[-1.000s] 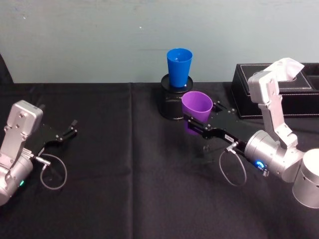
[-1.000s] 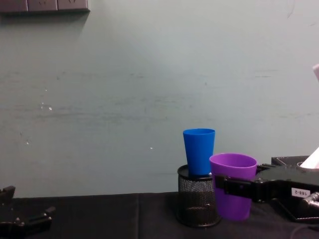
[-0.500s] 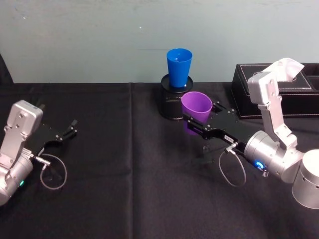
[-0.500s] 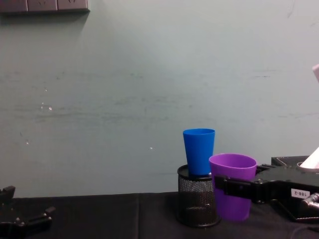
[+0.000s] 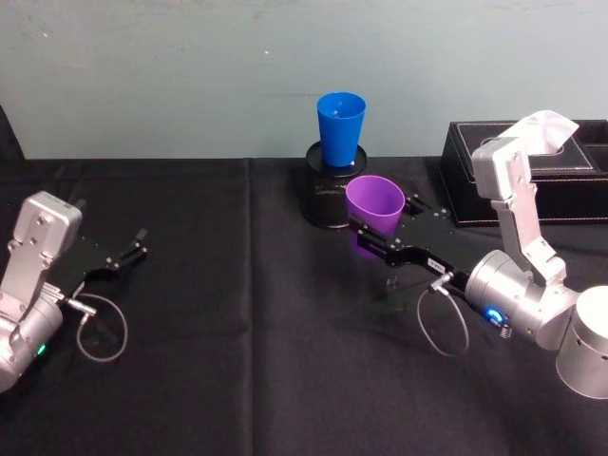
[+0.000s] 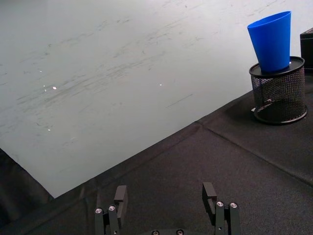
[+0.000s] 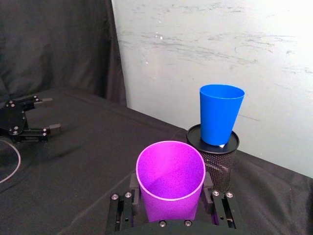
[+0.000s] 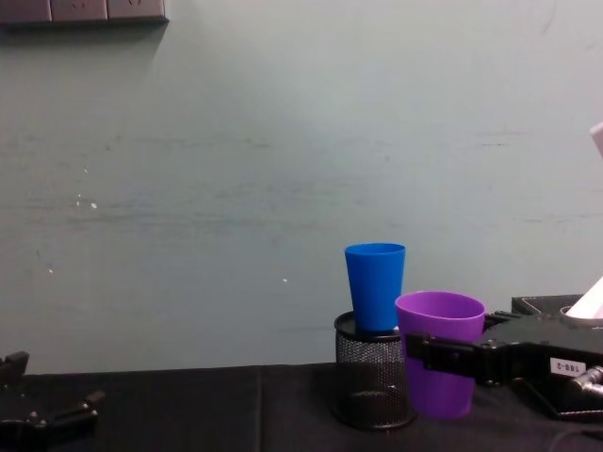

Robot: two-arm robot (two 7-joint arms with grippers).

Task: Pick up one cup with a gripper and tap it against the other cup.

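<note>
Cups close together over the black-clothed surface (image 5: 237, 332).
At far left the left pincer (image 5: 131, 249) sits spread and empty. A bright blue plastic tumbler (image 5: 341, 128) stands on an upturned black mesh pen holder (image 5: 328, 195). Just right and nearer, the purple plastic tumbler (image 5: 373, 209) is clamped in the right pincer (image 5: 382, 215), apart from the blue one.

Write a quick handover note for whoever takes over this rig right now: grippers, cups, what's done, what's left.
Right gripper: shut on the purple cup, holding it upright.
Left gripper: open, holding nothing, parked far to the robot's left.
Blue cup: upright on the upturned base of the black mesh pen holder, behind the purple cup. The two cups are apart.
Done: purple cup gripped.
Left: bring it to the blue cup's wall and tap, probably with a small lift first.
</note>
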